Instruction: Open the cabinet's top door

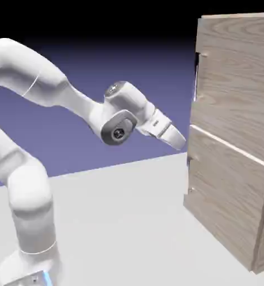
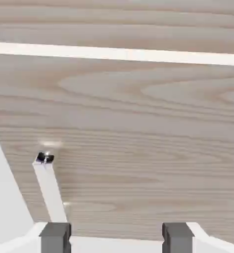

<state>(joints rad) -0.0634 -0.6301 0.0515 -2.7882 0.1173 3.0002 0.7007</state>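
The arm [image 1: 56, 95] is seen rising from the exterior view's lower left over the desk [image 1: 117, 223]. Its fingers [image 1: 180, 139] are spread and empty, pointed at the lower door, presumably to approach a handle. The cabinet [image 1: 234, 139] fills the right; the top door [image 1: 234, 78] sits upper right, shut. No writing can be read.

A plain pale grey table [image 1: 128, 223] spreads before a blue-violet backdrop [image 1: 100, 67] that darkens, seemingly to black, upward.
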